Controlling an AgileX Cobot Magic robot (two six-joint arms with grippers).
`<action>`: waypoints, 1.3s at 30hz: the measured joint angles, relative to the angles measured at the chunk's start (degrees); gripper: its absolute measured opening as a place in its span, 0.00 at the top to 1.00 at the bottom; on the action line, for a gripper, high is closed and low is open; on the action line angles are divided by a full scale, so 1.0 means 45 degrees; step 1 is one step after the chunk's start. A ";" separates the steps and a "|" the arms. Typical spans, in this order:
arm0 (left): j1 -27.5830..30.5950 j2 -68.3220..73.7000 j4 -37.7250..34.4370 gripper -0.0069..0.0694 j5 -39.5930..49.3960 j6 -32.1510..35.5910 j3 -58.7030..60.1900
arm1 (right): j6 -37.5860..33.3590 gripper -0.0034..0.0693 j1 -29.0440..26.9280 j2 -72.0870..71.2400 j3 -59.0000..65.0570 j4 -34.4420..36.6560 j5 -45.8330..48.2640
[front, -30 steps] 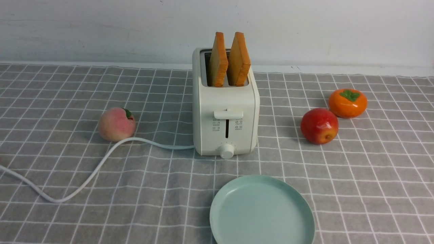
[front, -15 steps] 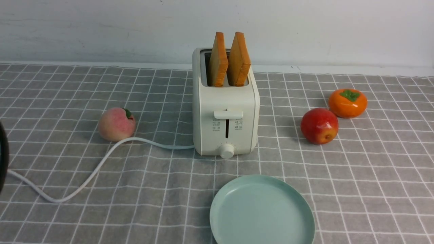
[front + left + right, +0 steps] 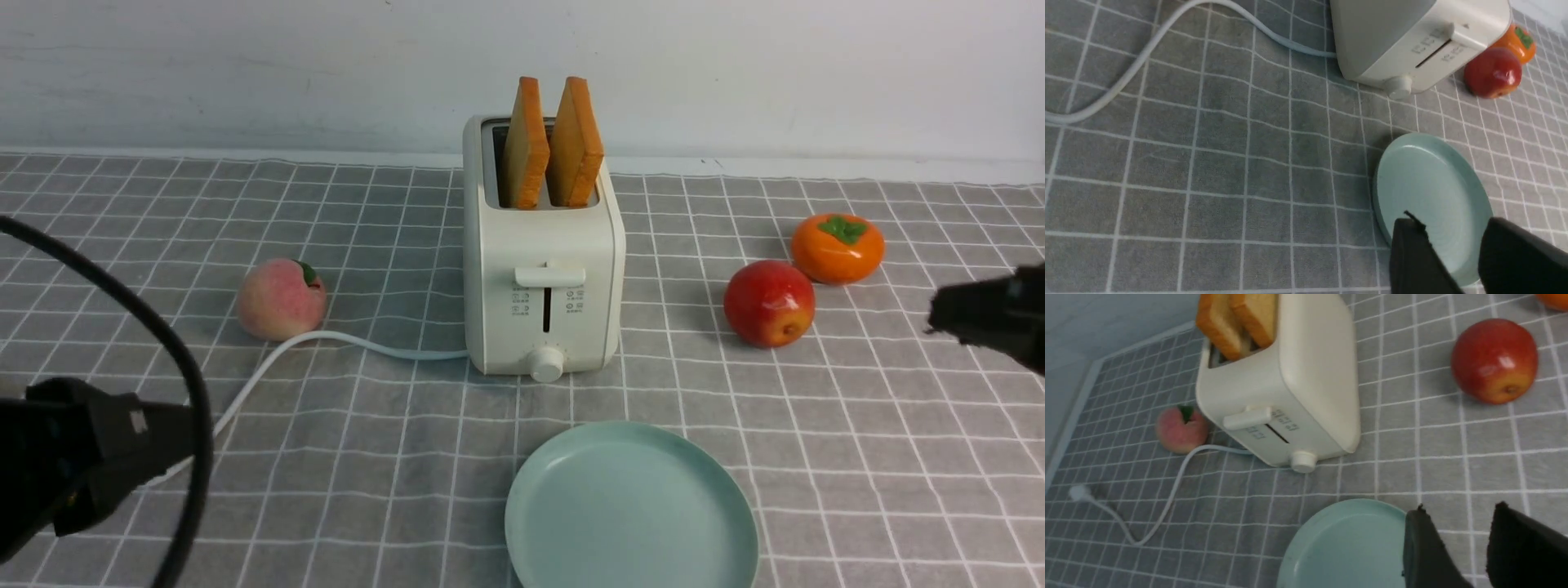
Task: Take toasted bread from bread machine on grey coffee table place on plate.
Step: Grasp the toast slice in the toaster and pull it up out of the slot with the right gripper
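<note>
Front view: toast (image 3: 551, 143) stands upright in the toaster (image 3: 543, 278), just beyond the plate (image 3: 629, 506). Left end effector (image 3: 1453, 241) and right end effector (image 3: 1457, 522) hang at the sides, jaws apart, seemingly empty. Best to pinch one slice across its faces and lift straight up.

bread machine (image 3: 543, 278) upright at the middle of the bench (image 3: 816, 425), lever and knob facing the camera. two slices of toasted bread (image 3: 526, 147) stand in its slots, upper halves exposed. plate (image 3: 629, 510) lies just in front. white cord (image 3: 269, 359) runs left beside a peach (image 3: 280, 300). apple (image 3: 768, 304) and persimmon (image 3: 838, 247) to the right. left claw (image 3: 184, 429) low at left edge, right claw (image 3: 939, 314) at right edge, both touching nothing.
</note>
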 joint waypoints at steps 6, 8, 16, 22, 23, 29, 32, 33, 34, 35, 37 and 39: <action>-0.0056 0.0046 -0.0407 0.60 -0.0116 0.1470 -0.0262 | -0.2528 0.62 0.0668 0.3820 -0.3427 0.1815 0.2024; -0.0056 0.0046 -0.0583 0.60 -0.0119 0.1512 -0.0273 | -0.2371 0.62 0.1086 0.4661 -0.4268 0.1620 0.1931; -0.0056 0.0046 -0.0750 0.60 0.0090 0.1552 -0.0273 | 0.0524 0.57 0.3559 0.8159 -0.8463 -0.0976 -0.0507; -0.0056 0.0046 -0.0762 0.60 0.0138 0.1552 -0.0273 | 0.1393 0.48 0.4196 1.0190 -1.0294 -0.1665 -0.2060; -0.0056 0.0046 -0.0762 0.60 0.0138 0.1552 -0.0273 | 0.1368 0.47 0.4208 1.0414 -1.0405 -0.1665 -0.2253; -0.0056 0.0046 -0.0762 0.60 0.0138 0.1552 -0.0273 | 0.1294 0.46 0.4206 1.1661 -1.0471 -0.1620 -0.3773; -0.0056 0.0046 -0.0762 0.60 0.0138 0.1552 -0.0273 | 0.1294 0.47 0.4206 1.2001 -1.0471 -0.1325 -0.4205; -0.0056 0.0046 -0.0762 0.60 0.0138 0.1552 -0.0273 | 0.1294 0.49 0.4206 1.2060 -1.0498 -0.1191 -0.4296; -0.0056 0.0046 -0.0762 0.60 0.0138 0.1552 -0.0273 | 0.1294 0.51 0.4206 1.2078 -1.0498 -0.1162 -0.4352; -0.0056 0.0046 -0.0762 0.60 0.0138 0.1552 -0.0273 | 0.1294 0.53 0.4206 1.2089 -1.0511 -0.1128 -0.4356; -0.0056 0.0046 -0.0762 0.60 0.0138 0.1552 -0.0273 | 0.1294 0.60 0.4206 1.2089 -1.0524 -0.1030 -0.4330; -0.0056 0.0046 -0.0762 0.60 0.0138 0.1552 -0.0273 | 0.1294 0.71 0.4206 1.2089 -1.0591 -0.0804 -0.4184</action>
